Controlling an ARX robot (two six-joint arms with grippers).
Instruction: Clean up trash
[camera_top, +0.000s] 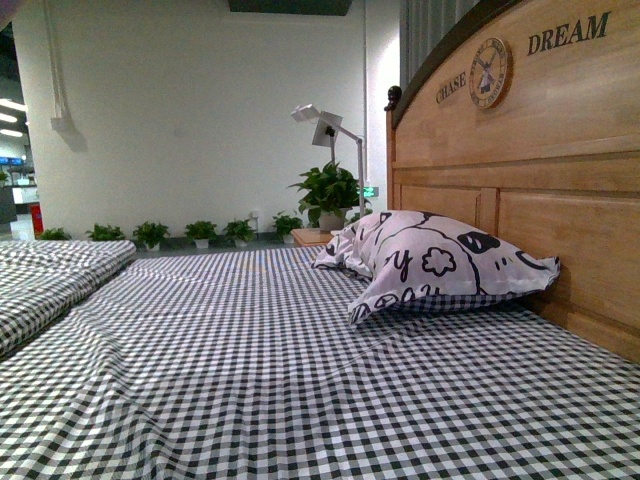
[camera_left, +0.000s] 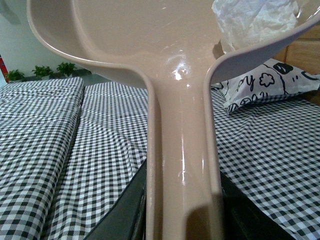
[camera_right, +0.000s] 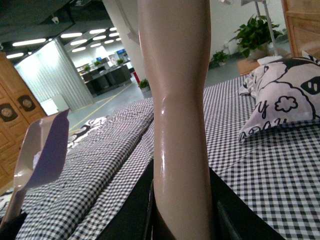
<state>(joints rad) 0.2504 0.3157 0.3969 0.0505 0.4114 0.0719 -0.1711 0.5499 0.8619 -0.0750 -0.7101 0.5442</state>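
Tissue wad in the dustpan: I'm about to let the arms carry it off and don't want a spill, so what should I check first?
1. Crumpled tissue wad lies inside the beige dustpan: ok.
2. Wad sits clear of the pan's rim: not ok, it is at the edge.
3. Left end effector grips the dustpan handle: ok.
4. Right end effector holds the second beige handle: ok.
5. More trash on the checked bedsheet: none visible in the front view.

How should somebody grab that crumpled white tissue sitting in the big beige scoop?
Pinch the tissue wad on its crinkled top folds, coming down from above. The dustpan walls curve up around it, so a sideways reach would likely bump the rim. The folds look soft, so a light squeeze should hold.
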